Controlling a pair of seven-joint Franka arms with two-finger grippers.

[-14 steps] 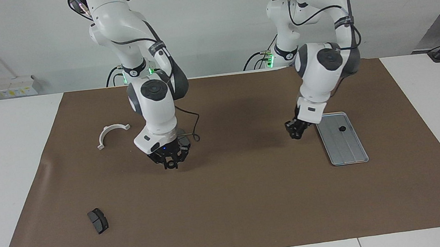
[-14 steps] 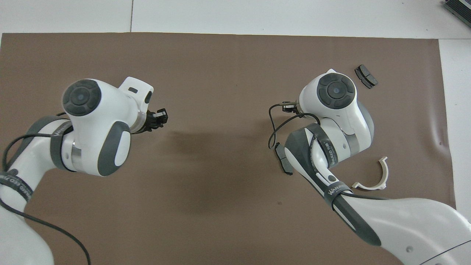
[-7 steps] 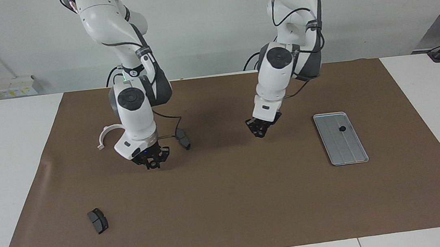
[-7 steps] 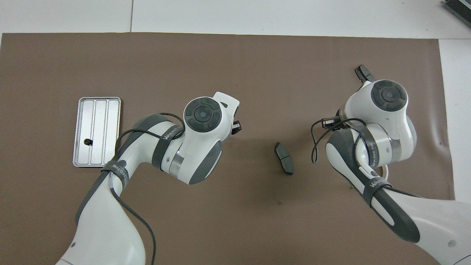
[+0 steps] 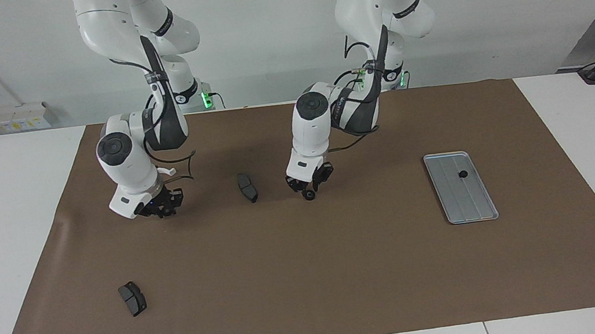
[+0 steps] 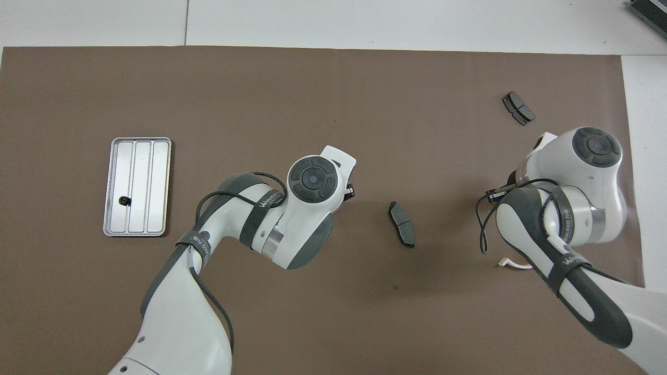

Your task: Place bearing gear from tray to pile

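The silver-grey tray lies toward the left arm's end of the mat, with one small black bearing gear on it. My left gripper hangs low over the mat beside a dark brake-pad piece of the pile. A small dark round part shows right at its tip; I cannot tell whether it is gripped or lying on the mat. My right gripper hovers low by the white half-ring bracket, which the arm mostly covers.
A second dark brake-pad piece lies farther from the robots, toward the right arm's end. The brown mat covers most of the white table. A cable loops off each wrist.
The left arm has swung from beside the tray to a spot next to the brake-pad piece and come lower. The right arm has moved away from that piece to the white bracket.
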